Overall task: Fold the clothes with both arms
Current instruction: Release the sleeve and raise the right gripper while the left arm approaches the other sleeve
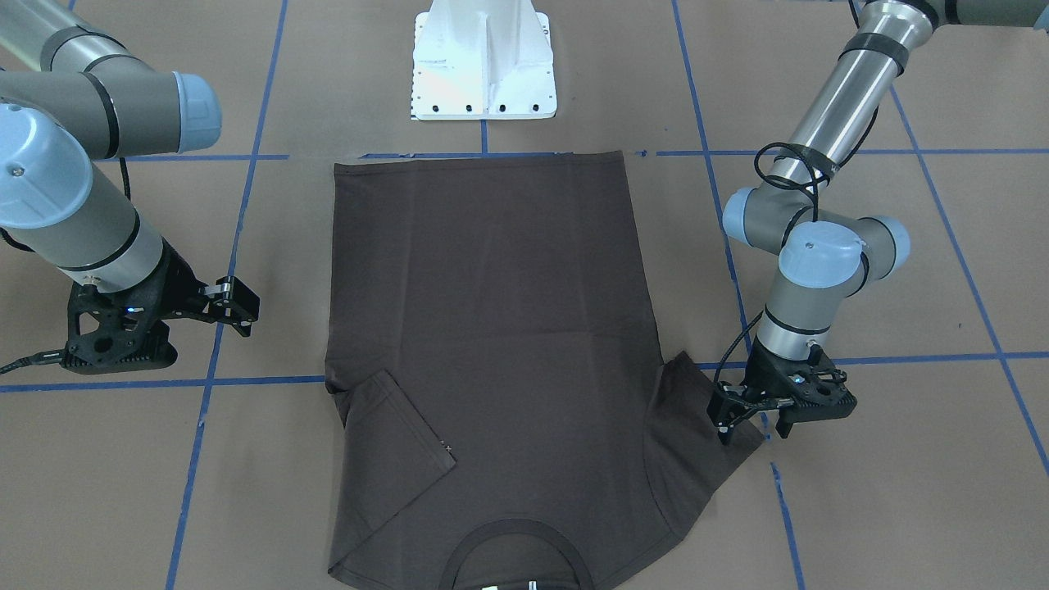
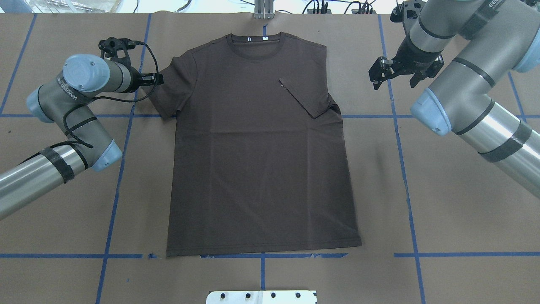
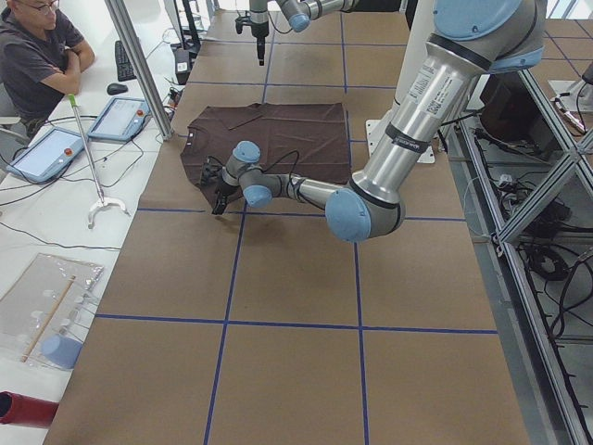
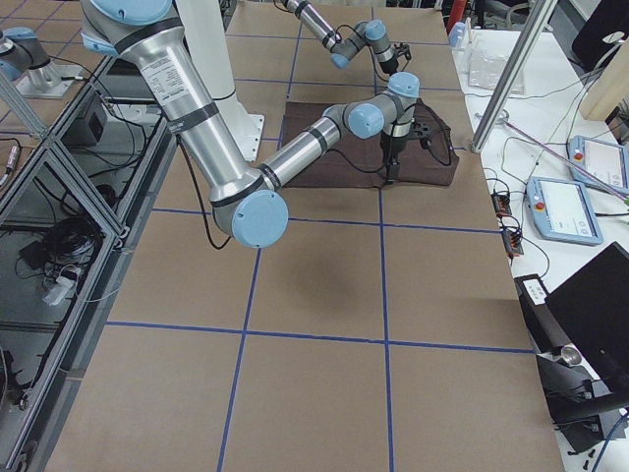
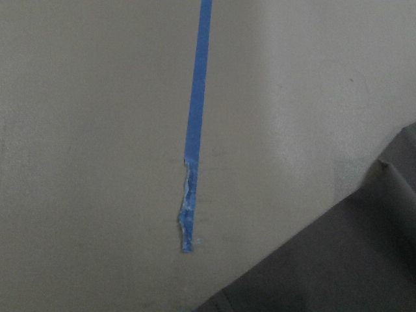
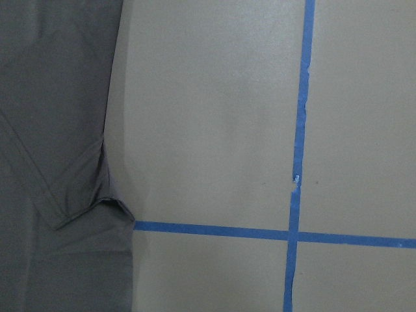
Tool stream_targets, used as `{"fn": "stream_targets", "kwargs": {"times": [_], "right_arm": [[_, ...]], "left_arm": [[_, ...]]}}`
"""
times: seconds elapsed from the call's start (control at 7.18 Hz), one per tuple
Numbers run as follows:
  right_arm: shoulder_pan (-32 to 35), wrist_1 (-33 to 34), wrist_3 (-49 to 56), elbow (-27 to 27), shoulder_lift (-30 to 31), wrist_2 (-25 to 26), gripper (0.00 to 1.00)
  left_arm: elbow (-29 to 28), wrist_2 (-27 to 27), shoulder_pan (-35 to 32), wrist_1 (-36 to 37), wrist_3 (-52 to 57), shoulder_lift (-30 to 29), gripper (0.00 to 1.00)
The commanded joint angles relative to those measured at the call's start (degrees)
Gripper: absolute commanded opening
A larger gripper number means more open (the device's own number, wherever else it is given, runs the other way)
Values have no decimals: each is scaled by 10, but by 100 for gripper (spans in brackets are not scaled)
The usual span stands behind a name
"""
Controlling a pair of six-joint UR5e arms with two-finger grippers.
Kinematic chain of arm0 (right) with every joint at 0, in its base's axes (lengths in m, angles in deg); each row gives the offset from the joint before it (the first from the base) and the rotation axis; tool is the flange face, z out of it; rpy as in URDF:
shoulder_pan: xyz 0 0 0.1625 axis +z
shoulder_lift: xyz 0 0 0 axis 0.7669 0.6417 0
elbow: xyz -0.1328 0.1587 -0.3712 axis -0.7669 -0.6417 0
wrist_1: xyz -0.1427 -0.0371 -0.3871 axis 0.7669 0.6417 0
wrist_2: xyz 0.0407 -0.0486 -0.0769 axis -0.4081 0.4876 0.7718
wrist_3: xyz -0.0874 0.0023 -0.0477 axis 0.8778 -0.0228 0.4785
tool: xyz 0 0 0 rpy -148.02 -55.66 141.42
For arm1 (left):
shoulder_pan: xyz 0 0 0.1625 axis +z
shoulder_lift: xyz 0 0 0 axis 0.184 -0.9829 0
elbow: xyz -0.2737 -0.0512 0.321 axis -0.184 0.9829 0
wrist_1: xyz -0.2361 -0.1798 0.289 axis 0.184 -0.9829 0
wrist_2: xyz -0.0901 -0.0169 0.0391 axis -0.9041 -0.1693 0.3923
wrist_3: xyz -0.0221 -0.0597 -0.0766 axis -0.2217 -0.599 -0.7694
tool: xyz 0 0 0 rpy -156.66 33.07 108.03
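Observation:
The dark brown T-shirt (image 1: pixel 492 311) (image 2: pixel 253 169) lies flat on the brown paper, collar (image 2: pixel 255 42) away from the robot. Its sleeve on the robot's right side (image 2: pixel 310 95) is folded inward onto the chest. The other sleeve (image 2: pixel 173 93) is spread out. My left gripper (image 1: pixel 754 428) (image 2: pixel 154 79) stands open, low at that spread sleeve's outer edge, one finger (image 1: pixel 725 430) over the cloth. The left wrist view shows only a shirt corner (image 5: pixel 338 260). My right gripper (image 2: pixel 394 78) (image 1: pixel 238 307) is open, over bare paper beside the shirt, holding nothing.
Blue tape lines (image 2: pixel 400 147) grid the paper. The white pedestal base (image 1: pixel 483 65) stands just past the hem. A person (image 3: pixel 37 56) sits at a side table with tablets (image 3: pixel 116 116) beyond the collar end.

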Motion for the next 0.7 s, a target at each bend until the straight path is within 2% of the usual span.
{"fn": "stream_targets", "kwargs": {"times": [0.0,0.28,0.56], "right_arm": [[0,-1,-10,1,-1,-1,100],[-1,0,-14,1,-2,-1,100],[-1,-1,-15,1,-2,-1,100]], "left_arm": [[0,0,0,0,0,-1,69],[0,0,0,1,0,-1,43],[1,0,0,0,1,-1,23]]}}
